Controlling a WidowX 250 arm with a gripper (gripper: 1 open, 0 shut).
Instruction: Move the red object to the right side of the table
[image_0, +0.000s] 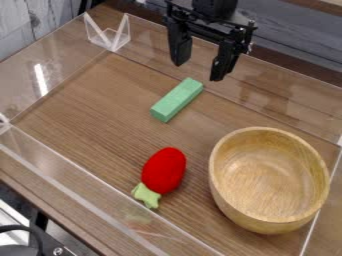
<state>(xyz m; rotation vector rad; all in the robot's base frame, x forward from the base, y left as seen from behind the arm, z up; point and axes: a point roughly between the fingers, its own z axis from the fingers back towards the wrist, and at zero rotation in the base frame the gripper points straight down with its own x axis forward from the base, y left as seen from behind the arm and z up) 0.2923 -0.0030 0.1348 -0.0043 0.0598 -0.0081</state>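
The red object (163, 169) is a small rounded toy fruit with a pale green leafy tip, lying near the front of the brown wood-grain table (94, 110), just left of the wooden bowl. My black gripper (201, 60) hangs at the back of the table, pointing down, its two fingers spread apart with nothing between them. It sits well behind the red object, above and slightly right of a green block.
A plain green rectangular block (177, 99) lies mid-table below the gripper. A large wooden bowl (270, 178) fills the front right. Clear acrylic walls (80, 195) edge the table on all sides.
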